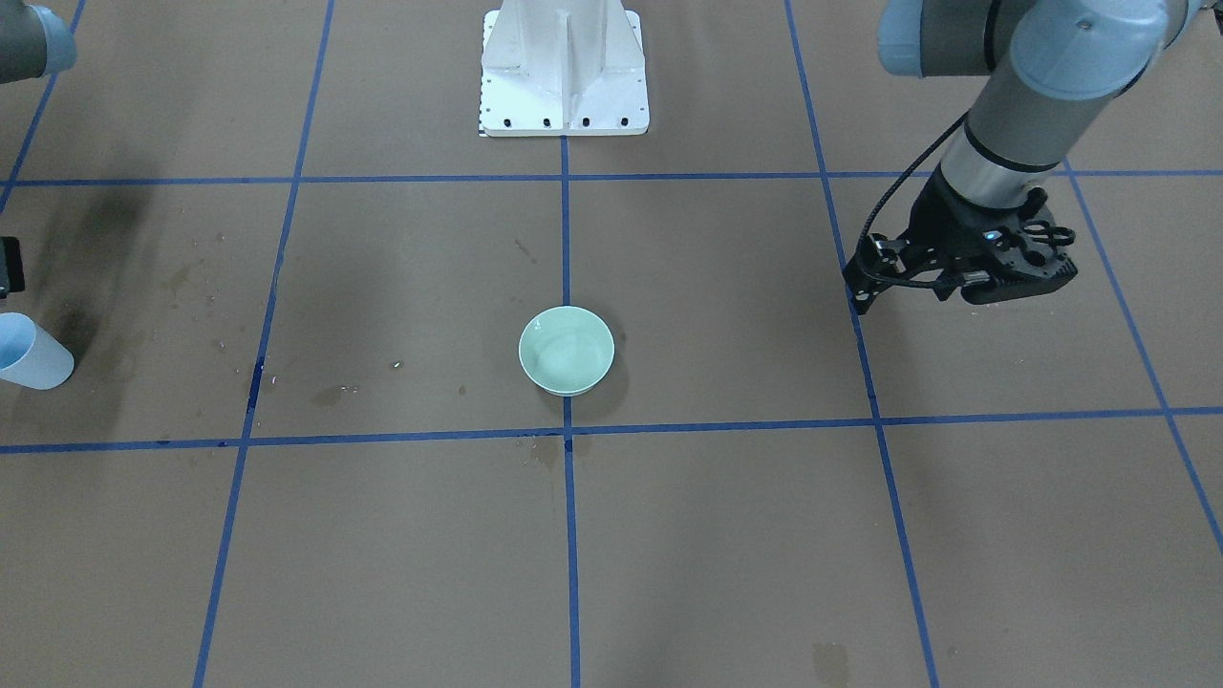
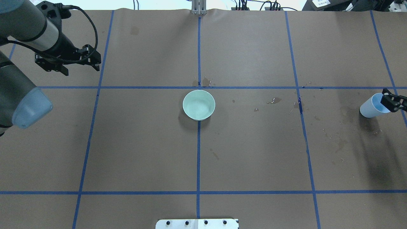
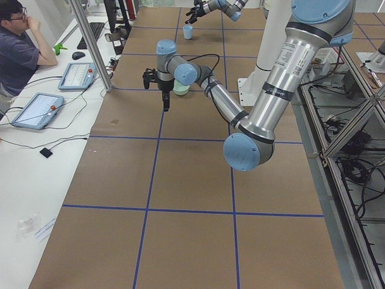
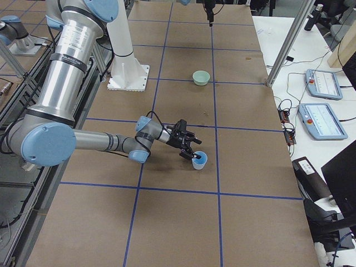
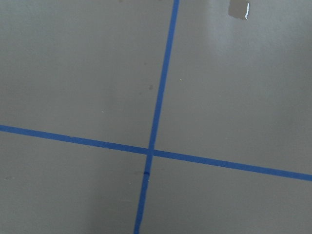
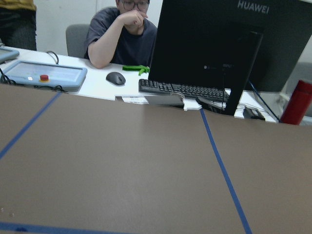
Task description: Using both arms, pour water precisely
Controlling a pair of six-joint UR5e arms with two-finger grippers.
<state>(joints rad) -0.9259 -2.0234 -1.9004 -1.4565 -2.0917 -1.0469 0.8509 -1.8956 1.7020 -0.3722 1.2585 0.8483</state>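
A pale green bowl [image 2: 199, 105] stands at the table's middle, also in the front view [image 1: 566, 350]; a faint glint inside may be water, I cannot tell. My right gripper [image 2: 386, 102] is at the table's far right, open by the rim of a light blue cup [image 2: 370, 108] that rests on the paper, as the exterior right view shows [image 4: 199, 160]. The cup's contents are not visible. My left gripper [image 2: 97, 60] hangs above the far left area, open and empty, well away from the bowl; it also shows in the front view [image 1: 860, 291].
Wet stains and droplets [image 2: 274, 100] mark the brown paper between bowl and cup. Blue tape lines [image 2: 198, 159] grid the table. The white pedestal [image 1: 564, 72] is in front of the bowl, at the near edge. An operator [image 3: 18, 42], tablets and a monitor [image 6: 219, 48] sit beyond the far edge.
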